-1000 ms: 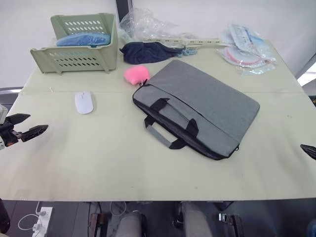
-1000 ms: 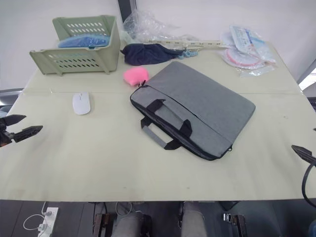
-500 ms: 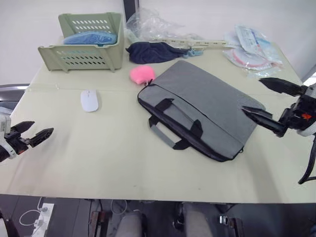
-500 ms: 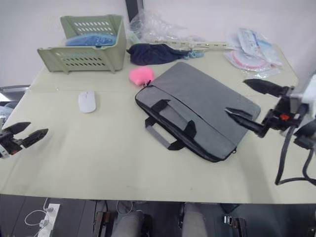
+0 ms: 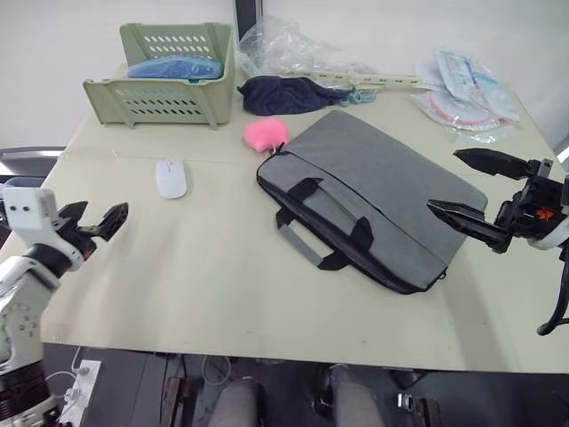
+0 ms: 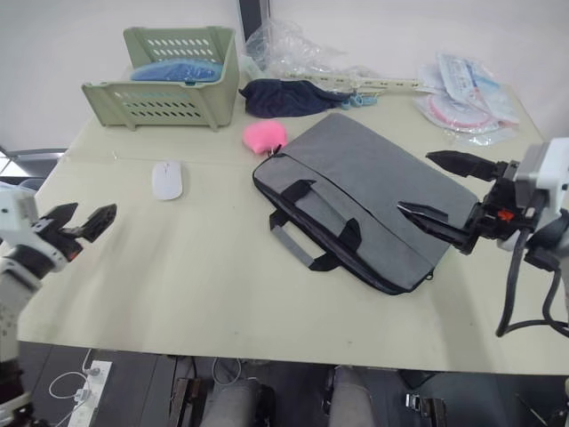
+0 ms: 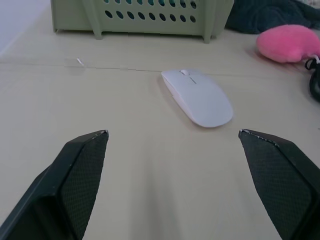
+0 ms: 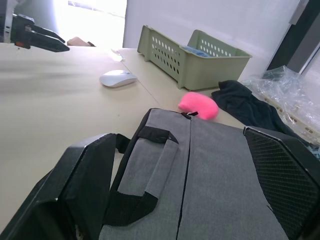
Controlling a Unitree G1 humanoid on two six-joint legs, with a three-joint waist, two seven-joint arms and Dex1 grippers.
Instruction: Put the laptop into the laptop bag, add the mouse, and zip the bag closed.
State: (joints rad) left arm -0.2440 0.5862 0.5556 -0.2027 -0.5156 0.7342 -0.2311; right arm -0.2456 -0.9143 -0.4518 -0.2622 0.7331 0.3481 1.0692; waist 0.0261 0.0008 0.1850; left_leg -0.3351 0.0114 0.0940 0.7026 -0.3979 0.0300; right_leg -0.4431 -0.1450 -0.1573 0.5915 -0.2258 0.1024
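Hovering open over the laptop bag (image 5: 373, 209) edge: right gripper (image 5: 471, 191). Left gripper (image 5: 93, 222), open, near the mouse (image 5: 170, 177) on the tabletop (image 5: 196, 276).

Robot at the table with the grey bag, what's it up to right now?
Nothing is held yet. The right gripper, open, hovers over the end of the flat grey fabric laptop bag, which lies on the table with its black handles toward the robot. The left gripper, also open, is aimed at the small white oval mouse, which sits apart from it on the table. I see no laptop outside the bag.
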